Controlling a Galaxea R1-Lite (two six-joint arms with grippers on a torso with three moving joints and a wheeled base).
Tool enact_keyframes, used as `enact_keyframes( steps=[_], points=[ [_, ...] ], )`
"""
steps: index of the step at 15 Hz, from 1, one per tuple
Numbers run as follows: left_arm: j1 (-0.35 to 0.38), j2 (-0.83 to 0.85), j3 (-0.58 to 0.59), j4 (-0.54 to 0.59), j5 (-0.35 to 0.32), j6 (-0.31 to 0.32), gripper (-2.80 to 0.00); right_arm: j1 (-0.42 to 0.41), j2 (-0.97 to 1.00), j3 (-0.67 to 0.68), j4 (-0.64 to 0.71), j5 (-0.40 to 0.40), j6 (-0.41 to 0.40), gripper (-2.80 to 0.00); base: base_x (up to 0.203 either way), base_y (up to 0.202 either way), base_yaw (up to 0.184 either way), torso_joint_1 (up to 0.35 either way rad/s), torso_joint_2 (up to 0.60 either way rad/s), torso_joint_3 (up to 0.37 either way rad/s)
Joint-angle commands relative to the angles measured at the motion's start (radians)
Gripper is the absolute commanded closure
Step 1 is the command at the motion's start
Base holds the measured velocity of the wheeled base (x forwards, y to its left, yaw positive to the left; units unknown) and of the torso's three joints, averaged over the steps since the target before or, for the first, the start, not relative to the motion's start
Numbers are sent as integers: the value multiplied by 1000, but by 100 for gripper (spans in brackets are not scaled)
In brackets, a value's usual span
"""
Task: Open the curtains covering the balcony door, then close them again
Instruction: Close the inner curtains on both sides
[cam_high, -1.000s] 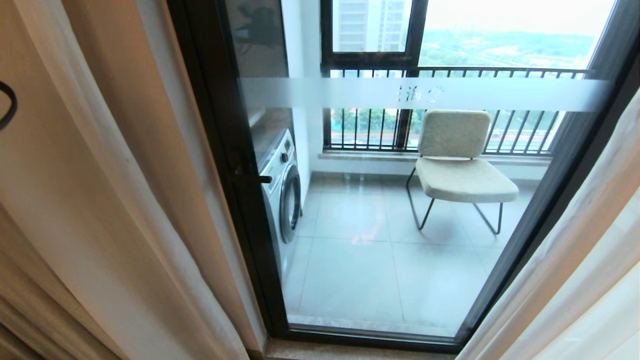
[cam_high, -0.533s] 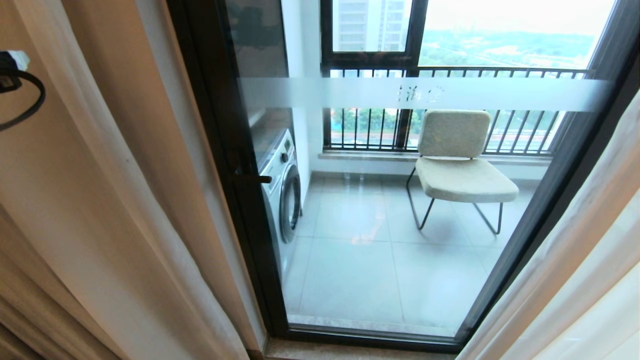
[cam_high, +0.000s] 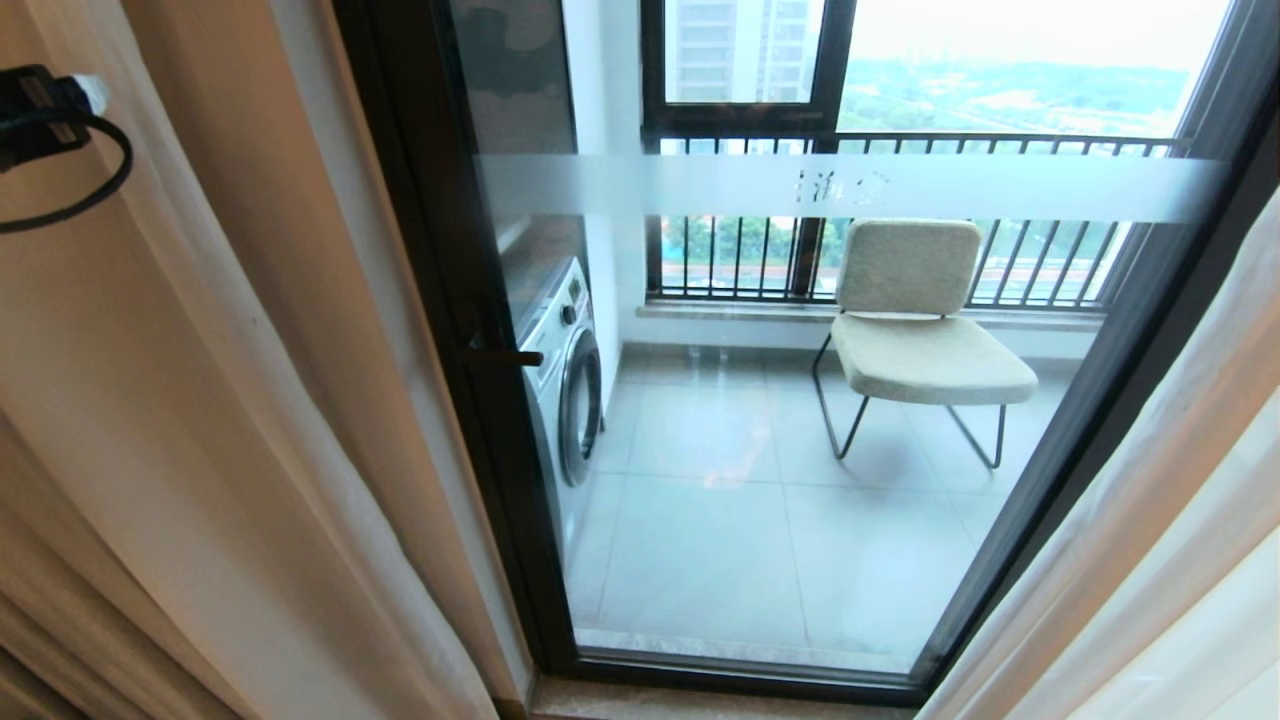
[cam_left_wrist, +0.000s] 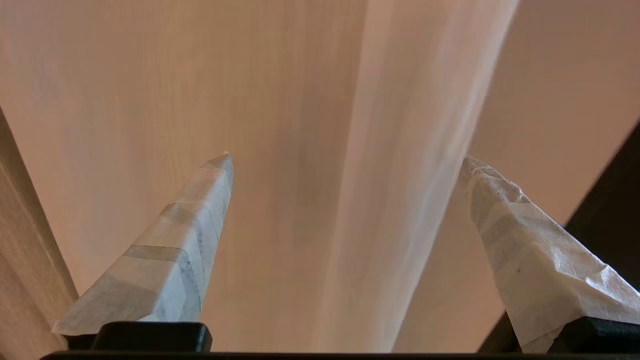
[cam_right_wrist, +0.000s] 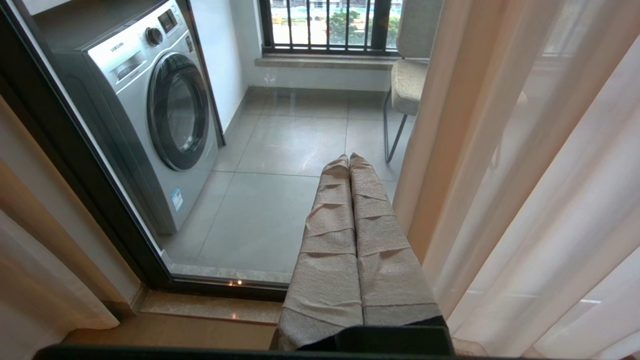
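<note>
Landmark: the balcony door (cam_high: 760, 420) – every place below is given relative to it.

Left curtain: the beige drape and its sheer white edge (cam_high: 230, 400) hang gathered to the left of the door, their inner edge lying along its dark left frame.

My left claw: my left gripper (cam_left_wrist: 345, 165) is up against this left curtain, fingers spread wide with a pale fold of cloth standing between them – nothing pinched yet. In the head view only its wrist and a black cable loop (cam_high: 60, 150) show, high and well left of the door.

Door glass: uncovered across its width; the frosted band (cam_high: 850, 188) crosses it, and beyond it I see the washing machine (cam_high: 565, 370) to the left and the chair (cam_high: 920, 330) to the right, on the balcony floor.

My right claw: my right gripper (cam_right_wrist: 349, 165) is parked low before the door's sill, taped fingers pressed flat together, holding nothing.

Right curtain: the other drape (cam_high: 1150, 520) hangs to the right of the door, lapping over its right frame.

Done, as I judge it: the opening half – the curtains stand parted and the glass is clear.

Left to do: the closing half. I would need to pinch the left fold and draw it rightward across the door, then bring the right curtain over to meet it.
</note>
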Motion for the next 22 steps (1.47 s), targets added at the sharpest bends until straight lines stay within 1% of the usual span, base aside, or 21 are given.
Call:
enact_keyframes(
  steps=[1,4,8,10,13,18,19,22],
  points=[
    [9,28,-13,-2,1,0,-280,0,0,0,0,0,0,0,0,0,0,0,0,0],
    [15,49,-18,-8,-9,-3,-280,0,0,0,0,0,0,0,0,0,0,0,0,0],
    [12,127,-76,-95,-23,-5,-280,0,0,0,0,0,0,0,0,0,0,0,0,0],
    [13,170,-130,-102,-45,-6,-280,0,0,0,0,0,0,0,0,0,0,0,0,0],
    [13,221,-197,-103,-50,-6,-280,0,0,0,0,0,0,0,0,0,0,0,0,0],
    [13,241,-216,-105,-55,-6,-280,0,0,0,0,0,0,0,0,0,0,0,0,0],
    [12,242,-215,-105,-56,-4,0,0,0,0,0,0,0,0,0,0,0,0,0,0],
    [6,240,-217,-105,-56,-4,0,0,0,0,0,0,0,0,0,0,0,0,0,0]
  ],
)
